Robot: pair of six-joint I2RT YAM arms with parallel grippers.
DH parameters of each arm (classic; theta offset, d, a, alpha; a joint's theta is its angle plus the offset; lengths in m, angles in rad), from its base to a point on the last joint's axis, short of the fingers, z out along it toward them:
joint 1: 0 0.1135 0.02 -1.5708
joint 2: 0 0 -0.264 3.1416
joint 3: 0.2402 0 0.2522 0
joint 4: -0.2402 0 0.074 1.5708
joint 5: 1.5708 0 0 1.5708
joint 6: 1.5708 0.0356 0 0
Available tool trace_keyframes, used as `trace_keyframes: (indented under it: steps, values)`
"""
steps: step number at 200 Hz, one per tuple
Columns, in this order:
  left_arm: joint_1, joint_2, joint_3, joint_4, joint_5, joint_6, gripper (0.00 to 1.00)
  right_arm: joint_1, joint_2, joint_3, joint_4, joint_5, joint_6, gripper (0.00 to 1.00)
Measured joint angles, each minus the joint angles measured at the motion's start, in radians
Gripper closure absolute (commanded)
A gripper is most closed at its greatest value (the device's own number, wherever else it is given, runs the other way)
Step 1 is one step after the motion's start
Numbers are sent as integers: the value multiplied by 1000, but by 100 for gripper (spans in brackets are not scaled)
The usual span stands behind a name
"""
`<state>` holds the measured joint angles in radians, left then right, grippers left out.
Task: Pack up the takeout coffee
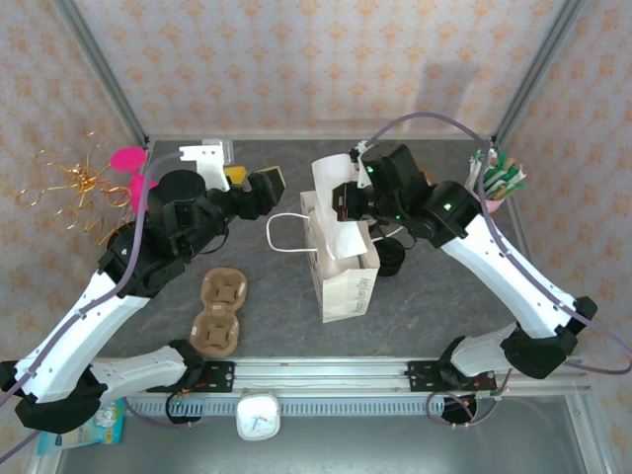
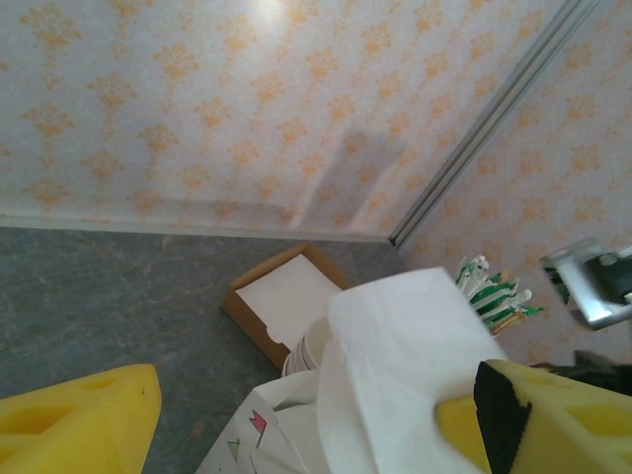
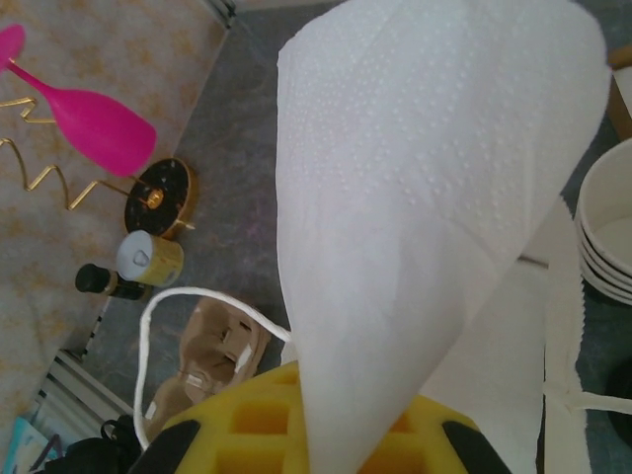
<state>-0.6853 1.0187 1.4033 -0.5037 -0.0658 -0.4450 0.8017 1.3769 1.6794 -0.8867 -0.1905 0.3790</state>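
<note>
White paper bag [image 1: 348,281] upright at the middle of the worktop [image 1: 276,286], its cord handle [image 1: 286,234] looping toward the left edge. A stack of black cup lids stands on the worktop just beside the bag's right side, partly hidden by it. My right gripper [image 1: 348,209] hangs over the bag's mouth, jaws closed on a white paper napkin [image 1: 348,240] that drapes down against the bag. My left gripper [image 1: 255,184] is above the worktop left of the bag, toward the back edge, jaws wide apart and holding nothing; in the left wrist view its yellow fingers [image 2: 84,420] stand either side of the napkin. A brown pulp cup carrier [image 1: 219,311] lies toward the near edge, left of the bag. Toward the back edge are an open cardboard box [image 2: 284,301] of white sheets and a stack of lidless cups [image 2: 308,351]. Green-and-white packets [image 1: 499,178] stand in the back right corner.
</note>
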Motion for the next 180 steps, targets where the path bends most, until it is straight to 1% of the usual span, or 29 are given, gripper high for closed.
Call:
trace_keyframes:
  steps: [81, 88, 98, 115, 122, 134, 155, 167, 180]
  values:
    - [0, 7, -41, 23, -2, -29, 16, 42, 51, -45, -74, 27, 48, 100]
    - [0, 9, -43, 24, -2, -29, 16, 43, 62, -51, -76, 29, 48, 95]
    - [0, 14, -45, 24, -2, -29, 16, 44, 79, -56, -82, 36, 53, 82]
    - [0, 24, -48, 26, -2, -29, 16, 45, 104, -56, -92, 53, 49, 71]
    - [0, 27, -51, 27, -2, -29, 16, 45, 110, -55, -95, 59, 51, 63]
    - [0, 31, -53, 29, -2, -29, 16, 45, 120, -45, -109, 71, 50, 55]
    - [0, 33, -53, 31, -2, -29, 16, 45, 136, 8, -145, 109, 47, 47]
    - [0, 33, -53, 32, -3, -29, 16, 45, 139, 49, -161, 137, 44, 47]
    - [0, 35, -53, 37, -3, -29, 16, 45, 136, 89, -168, 163, 41, 50]
